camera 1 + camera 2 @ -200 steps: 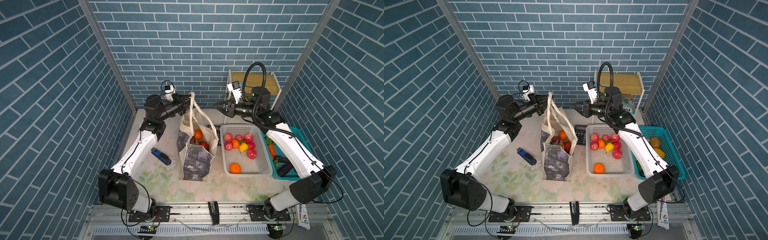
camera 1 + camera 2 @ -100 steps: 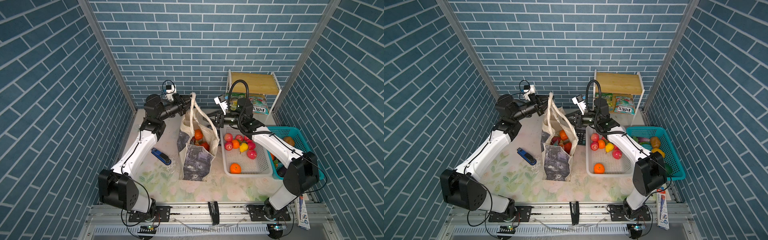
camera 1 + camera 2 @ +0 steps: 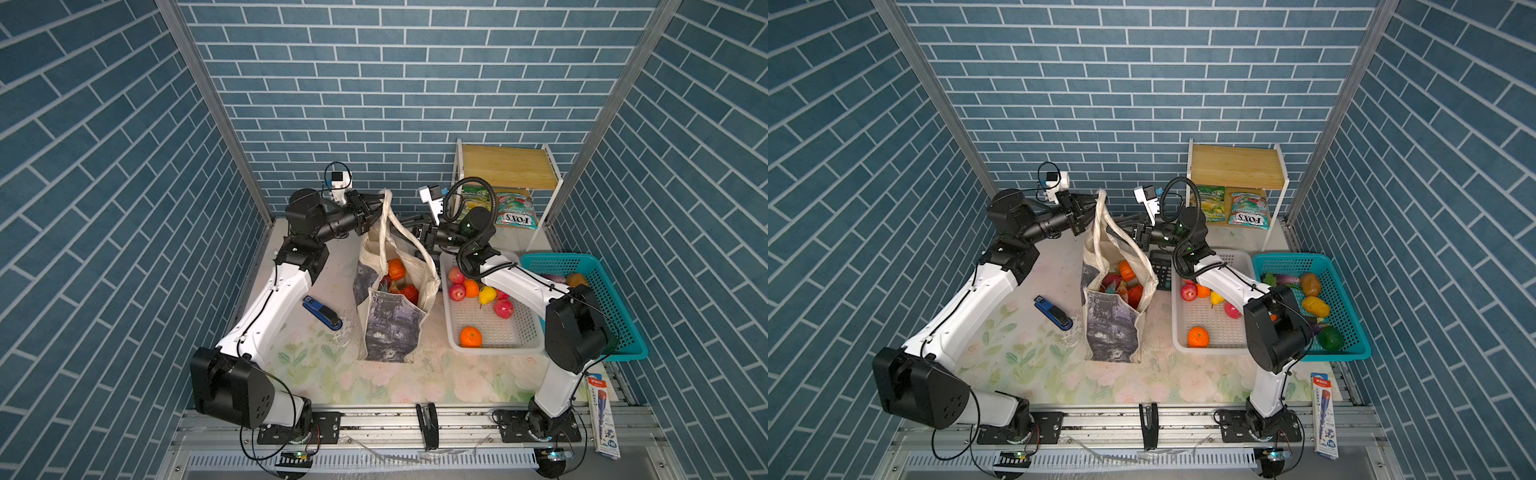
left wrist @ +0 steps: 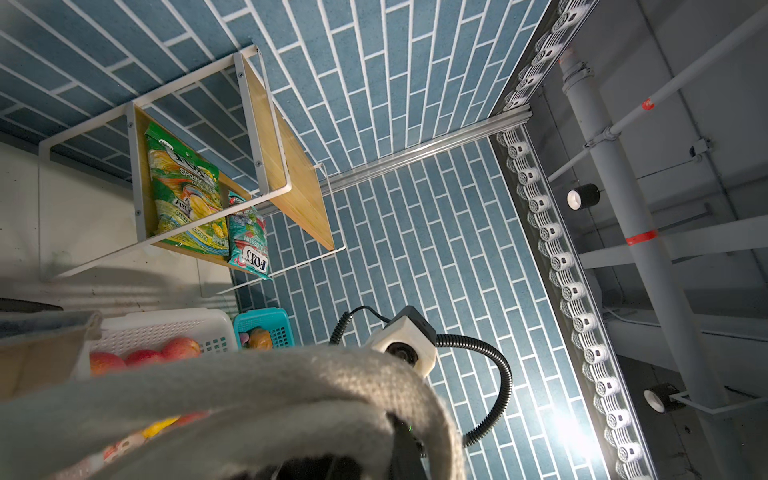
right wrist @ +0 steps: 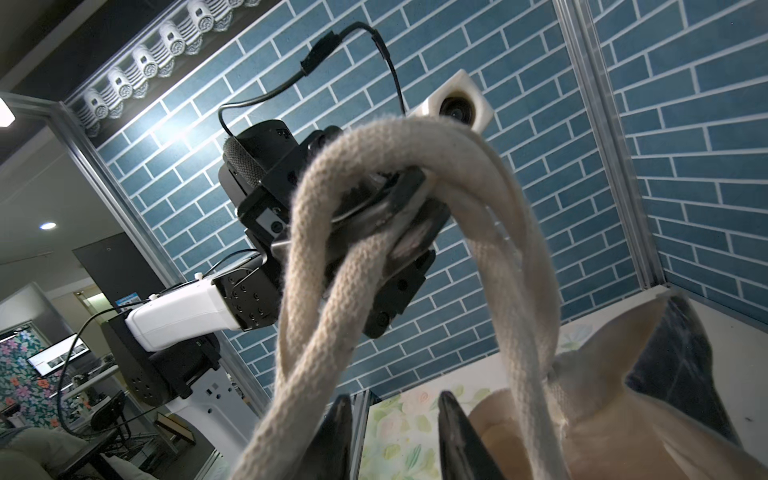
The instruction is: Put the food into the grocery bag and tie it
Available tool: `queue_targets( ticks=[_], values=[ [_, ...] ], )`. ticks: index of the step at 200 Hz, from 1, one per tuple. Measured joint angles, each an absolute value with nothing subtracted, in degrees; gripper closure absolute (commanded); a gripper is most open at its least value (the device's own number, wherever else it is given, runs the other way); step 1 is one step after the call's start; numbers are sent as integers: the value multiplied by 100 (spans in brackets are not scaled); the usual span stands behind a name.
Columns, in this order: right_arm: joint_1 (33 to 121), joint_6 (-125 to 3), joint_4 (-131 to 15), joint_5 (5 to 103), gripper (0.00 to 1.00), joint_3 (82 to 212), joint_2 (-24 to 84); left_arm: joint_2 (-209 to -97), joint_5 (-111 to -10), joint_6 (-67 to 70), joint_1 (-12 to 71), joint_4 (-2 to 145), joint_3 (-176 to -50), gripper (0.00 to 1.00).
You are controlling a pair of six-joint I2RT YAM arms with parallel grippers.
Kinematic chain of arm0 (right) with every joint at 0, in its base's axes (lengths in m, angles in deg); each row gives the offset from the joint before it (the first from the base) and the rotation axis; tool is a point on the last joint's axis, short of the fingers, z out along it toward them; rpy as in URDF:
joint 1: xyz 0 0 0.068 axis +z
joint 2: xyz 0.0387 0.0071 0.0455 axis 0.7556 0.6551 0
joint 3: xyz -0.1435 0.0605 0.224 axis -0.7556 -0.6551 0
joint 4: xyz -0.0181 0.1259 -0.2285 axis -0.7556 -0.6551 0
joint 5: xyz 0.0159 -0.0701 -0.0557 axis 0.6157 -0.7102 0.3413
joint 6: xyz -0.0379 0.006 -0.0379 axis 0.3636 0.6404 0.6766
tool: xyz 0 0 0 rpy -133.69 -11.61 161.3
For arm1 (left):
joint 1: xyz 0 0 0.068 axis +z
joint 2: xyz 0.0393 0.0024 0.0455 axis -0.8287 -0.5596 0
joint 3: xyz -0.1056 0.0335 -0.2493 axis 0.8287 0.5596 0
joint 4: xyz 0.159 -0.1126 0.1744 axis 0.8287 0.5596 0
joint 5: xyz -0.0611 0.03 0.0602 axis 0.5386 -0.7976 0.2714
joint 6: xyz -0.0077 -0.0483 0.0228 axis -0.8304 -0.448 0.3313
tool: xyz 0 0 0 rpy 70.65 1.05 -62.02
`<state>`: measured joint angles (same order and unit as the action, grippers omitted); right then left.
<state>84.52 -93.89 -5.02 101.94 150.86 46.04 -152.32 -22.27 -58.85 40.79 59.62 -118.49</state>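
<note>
**Tying stage, handles gathered.** The grocery bag (image 3: 392, 328) stands upright on the bench (image 3: 316, 374) with its mouth open. Orange and red pieces of food (image 3: 395, 269) lie inside it.

Directly above the bag, the left hand (image 3: 376, 203) is clamped on the cream handles (image 5: 316, 199) and lifts them taut. In the right wrist view the two straps cross one another just below that grip.

The right hand (image 5: 390, 436) hovers beside the bag, on the side facing the white basket (image 3: 498, 350), level with the raised handles. Its fingers (image 5: 455, 432) stand moderately apart with nothing between them. A strap runs just beside one finger, not inside the gap.

More food lies outside the bag:
- apples (image 3: 457, 291) and an orange (image 3: 471, 336) in the white basket next to the bag;
- vegetables (image 3: 1315, 306) in the teal basket (image 3: 623, 332) beyond it;
- candy packets (image 3: 513, 214) on the shelf (image 3: 509, 166) behind the bag.

Judged from this, the step in hand is the tie, begun with the bag only part filled. The next move calls for the right hand to bring one strap between its fingers and close on it below the left hand's grip. It would then draw that strap round the other, with the left hand's hold as the anchor.
</note>
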Motion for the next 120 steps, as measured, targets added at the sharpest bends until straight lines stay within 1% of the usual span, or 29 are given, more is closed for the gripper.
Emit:
queue_targets(
  ticks=[15, 52, 89, 120],
  values=[
    [8511, -9623, -176, 10146, 56, 15086, 4665, -15178, -2221, -5774, 4079, 6082, -11849, 100],
    [8624, -10134, 471, 10034, 53, 15088, 4790, -15108, -2221, -5494, 4079, 6305, -11849, 100],
    [8707, -10432, 775, 9967, 49, 15088, 4831, -15027, -2218, -5182, 4079, 6576, -11849, 100],
    [8773, -10607, 963, 9910, 43, 15088, 4873, -14946, -2203, -4937, 4079, 6788, -11860, 100]
  ],
)
